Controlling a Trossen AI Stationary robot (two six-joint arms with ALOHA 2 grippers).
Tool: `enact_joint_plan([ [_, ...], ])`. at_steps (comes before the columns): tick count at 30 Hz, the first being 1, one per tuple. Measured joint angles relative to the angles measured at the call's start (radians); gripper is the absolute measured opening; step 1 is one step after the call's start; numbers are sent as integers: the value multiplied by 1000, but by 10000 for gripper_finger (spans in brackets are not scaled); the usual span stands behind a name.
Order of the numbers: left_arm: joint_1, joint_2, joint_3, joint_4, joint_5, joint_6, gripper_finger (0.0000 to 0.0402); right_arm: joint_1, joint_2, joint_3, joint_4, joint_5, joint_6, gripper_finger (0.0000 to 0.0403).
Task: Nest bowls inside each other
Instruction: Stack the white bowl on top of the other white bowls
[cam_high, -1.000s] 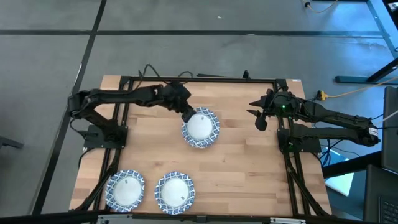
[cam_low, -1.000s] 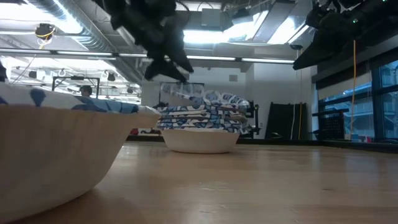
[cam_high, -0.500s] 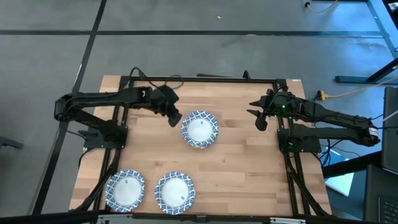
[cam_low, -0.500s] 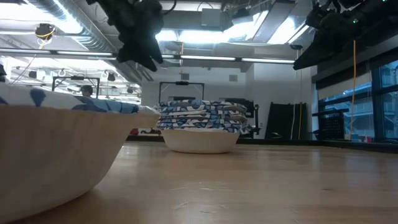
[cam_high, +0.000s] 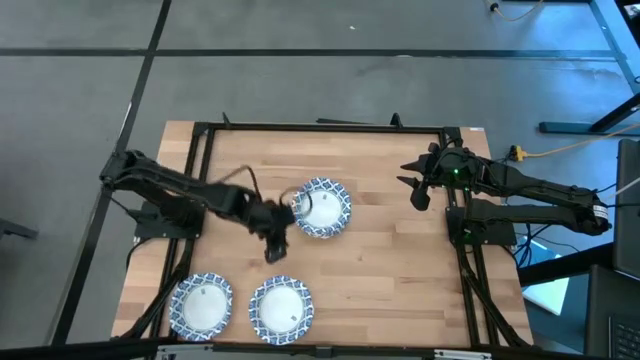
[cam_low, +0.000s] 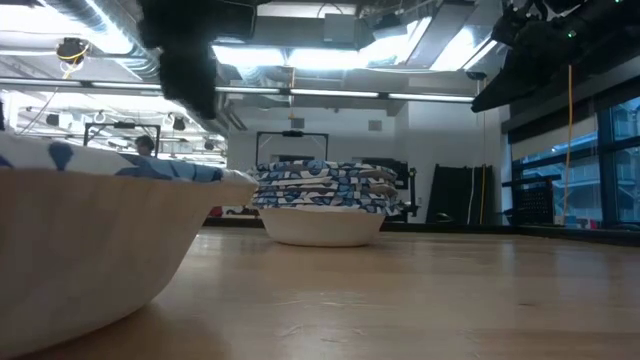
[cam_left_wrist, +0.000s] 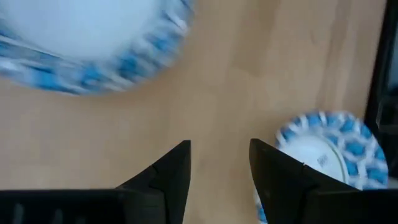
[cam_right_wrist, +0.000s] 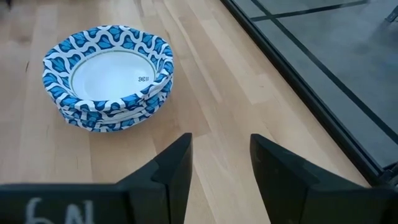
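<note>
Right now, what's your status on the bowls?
Left pincer open, empty, between stack and two loose bowls, and. Right pincer open, empty, parked at table's right edge. Nothing in the way.

A nested stack of small round bowls, white inside with blue-and-white geometric rim bands (cam_high: 322, 207), sits upright near the middle of the light wooden surface (cam_high: 380, 270); its layered rims (cam_low: 325, 186) lie slightly uneven, one above another. Two more bowls of the same pattern sit upright, apart from the stack, along the near edge: one at the left corner (cam_high: 201, 305), the other just beside it (cam_high: 281, 309).
</note>
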Motion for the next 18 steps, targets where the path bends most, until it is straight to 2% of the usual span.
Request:
enact_joint_plan([
  [8, -147, 163, 0, 94, 71, -119, 157, 0, 0, 0, 0, 0, 1, 162],
  [13, -197, 231, 0, 179, 119, -179, 157, 0, 0, 0, 0, -8, 1, 162],
  [18, -226, 280, 0, 179, 141, -227, 157, 0, 0, 0, 0, -9, 0, 162],
])
